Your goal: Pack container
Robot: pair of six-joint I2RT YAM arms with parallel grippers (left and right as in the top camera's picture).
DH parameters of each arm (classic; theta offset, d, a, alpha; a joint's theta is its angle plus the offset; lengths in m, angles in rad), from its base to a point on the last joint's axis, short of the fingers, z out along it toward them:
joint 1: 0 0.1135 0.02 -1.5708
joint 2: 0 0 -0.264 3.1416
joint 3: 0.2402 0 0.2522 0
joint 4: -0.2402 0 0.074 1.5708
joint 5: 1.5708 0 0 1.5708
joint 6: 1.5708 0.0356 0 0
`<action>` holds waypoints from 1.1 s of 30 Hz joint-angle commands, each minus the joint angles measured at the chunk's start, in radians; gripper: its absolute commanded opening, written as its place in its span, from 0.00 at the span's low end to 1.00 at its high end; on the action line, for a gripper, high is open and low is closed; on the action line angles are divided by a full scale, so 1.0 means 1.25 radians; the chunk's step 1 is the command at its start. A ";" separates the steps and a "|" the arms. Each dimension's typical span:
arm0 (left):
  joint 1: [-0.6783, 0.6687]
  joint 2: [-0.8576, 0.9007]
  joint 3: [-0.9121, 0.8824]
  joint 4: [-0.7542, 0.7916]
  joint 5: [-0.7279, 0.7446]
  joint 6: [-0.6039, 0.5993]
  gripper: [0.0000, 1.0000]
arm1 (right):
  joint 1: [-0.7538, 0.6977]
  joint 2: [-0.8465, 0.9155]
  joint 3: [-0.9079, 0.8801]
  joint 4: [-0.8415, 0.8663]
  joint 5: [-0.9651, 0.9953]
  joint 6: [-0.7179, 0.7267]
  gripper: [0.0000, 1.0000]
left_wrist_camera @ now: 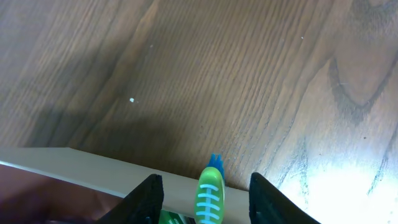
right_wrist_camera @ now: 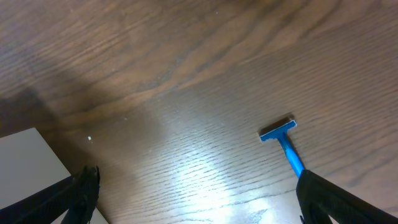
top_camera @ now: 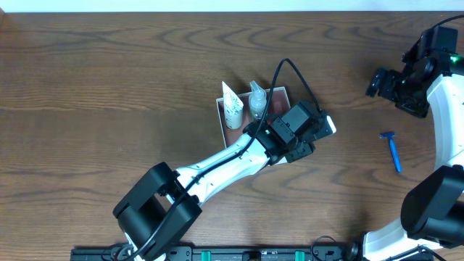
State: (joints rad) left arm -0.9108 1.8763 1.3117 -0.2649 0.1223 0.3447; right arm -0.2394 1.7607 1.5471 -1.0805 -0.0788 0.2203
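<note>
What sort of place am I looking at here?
Probably a robot test bench: a left arm and right arm over a wood-grain table, a white tube in a shallow container, a blue razor lying loose.

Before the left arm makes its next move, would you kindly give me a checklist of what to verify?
1. Left gripper clear of the toothbrush: ok, a gap shows on both sides.
2. Toothbrush fully inside the container: not ok, its head reaches past the wall.
3. Tube and bottle in the container: ok.
4. Razor packed: not ok, it lies on the table.
5. Right gripper open and holding nothing: ok.
6. Toothbrush resting on the container floor: cannot tell.
</note>
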 commanded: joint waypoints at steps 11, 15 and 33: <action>0.000 0.017 0.005 0.017 0.001 0.005 0.15 | -0.007 0.004 -0.003 0.000 -0.002 0.009 0.99; 0.000 0.017 0.005 0.017 0.001 0.005 0.09 | -0.007 0.004 -0.003 0.000 -0.002 0.009 0.99; 0.000 -0.027 0.007 0.033 -0.027 0.005 0.06 | -0.007 0.004 -0.003 0.000 -0.002 0.009 0.99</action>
State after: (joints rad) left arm -0.9108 1.8793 1.3117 -0.2310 0.1009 0.3450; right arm -0.2394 1.7607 1.5471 -1.0805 -0.0788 0.2203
